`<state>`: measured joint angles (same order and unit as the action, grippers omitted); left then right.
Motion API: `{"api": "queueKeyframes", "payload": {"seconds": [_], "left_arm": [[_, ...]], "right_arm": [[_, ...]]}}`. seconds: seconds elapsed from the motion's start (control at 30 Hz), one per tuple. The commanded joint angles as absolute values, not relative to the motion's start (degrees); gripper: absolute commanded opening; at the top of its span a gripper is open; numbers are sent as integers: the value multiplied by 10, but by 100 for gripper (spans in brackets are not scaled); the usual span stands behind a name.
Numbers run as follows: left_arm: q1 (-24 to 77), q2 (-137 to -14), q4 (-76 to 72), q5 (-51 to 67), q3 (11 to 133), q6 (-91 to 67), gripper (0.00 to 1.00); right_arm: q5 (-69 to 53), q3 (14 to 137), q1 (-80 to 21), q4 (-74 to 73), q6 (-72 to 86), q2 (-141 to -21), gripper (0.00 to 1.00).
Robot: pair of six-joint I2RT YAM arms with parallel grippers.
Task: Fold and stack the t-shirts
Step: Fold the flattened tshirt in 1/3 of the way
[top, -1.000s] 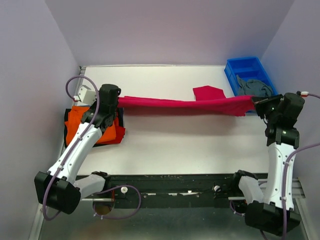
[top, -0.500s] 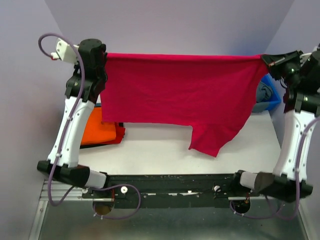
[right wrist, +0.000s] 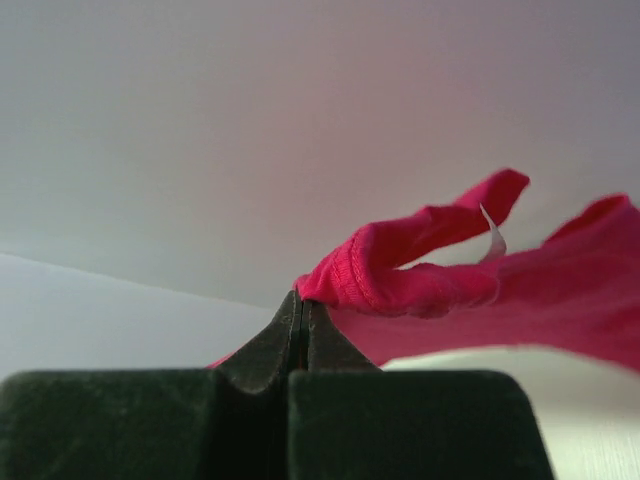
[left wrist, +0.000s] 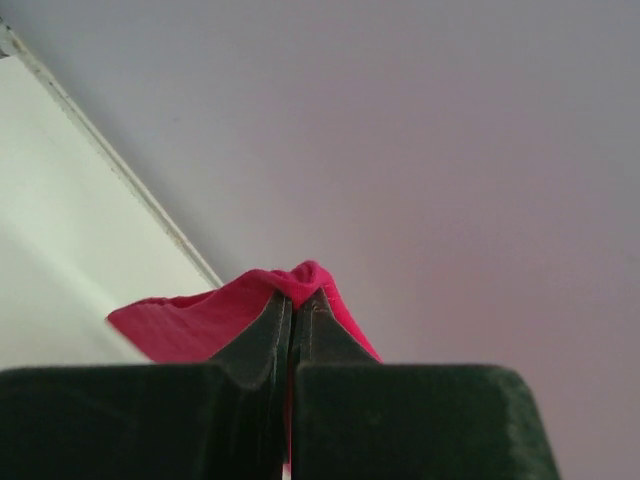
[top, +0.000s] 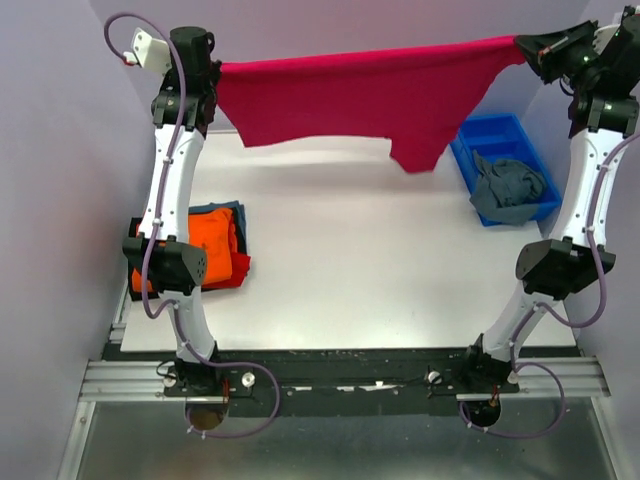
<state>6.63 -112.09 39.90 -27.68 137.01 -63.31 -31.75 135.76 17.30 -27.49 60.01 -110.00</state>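
- the crimson-pink t-shirt [top: 370, 95] is thin, soft knit, stretched into a taut sheet in the air up and to the left of the blue bin [top: 462, 150]. one sleeve droops as a rounded flap just left of the bin.
- my left gripper [top: 216, 70] is clenched on a pinched corner of it, far left of the bin.
- my right gripper [top: 521, 43] is clenched on a bunched, stitched corner above the bin.
- the bin is hard rectangular plastic and holds a crumpled grey-blue tee [top: 510, 188].
- well left of the bin, at the table's left edge, a folded orange tee [top: 205, 235] tops a pile, with a red tee [top: 238, 272] showing beneath.
- a wide stretch of the smooth white table [top: 360, 270] lies between bin and pile.
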Motion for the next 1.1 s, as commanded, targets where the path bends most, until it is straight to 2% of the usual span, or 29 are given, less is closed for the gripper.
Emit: {"api": "queueKeyframes", "payload": {"seconds": [0.0,0.07,0.23,0.5,0.73,0.83,1.07], "left_arm": [[43,-1096,338,-245,1327,-628,0],[43,-1066,304,-230,1242,-640,0],[43,-963,179,-193,917,-666,0],[47,-808,49,-164,523,-709,0],[78,-682,89,-174,347,-689,0],[79,-603,101,-170,274,-692,0],[85,-483,163,-151,182,-694,0]], "right_arm": [[-347,1344,187,-246,621,-1106,1],[-356,1244,190,-214,619,-1079,1],[-366,968,204,-136,593,-977,1],[-377,592,244,-102,542,-843,1],[-315,362,279,-113,498,-733,1],[-243,294,285,-154,486,-663,1],[-85,218,286,-276,488,-470,1]]}}
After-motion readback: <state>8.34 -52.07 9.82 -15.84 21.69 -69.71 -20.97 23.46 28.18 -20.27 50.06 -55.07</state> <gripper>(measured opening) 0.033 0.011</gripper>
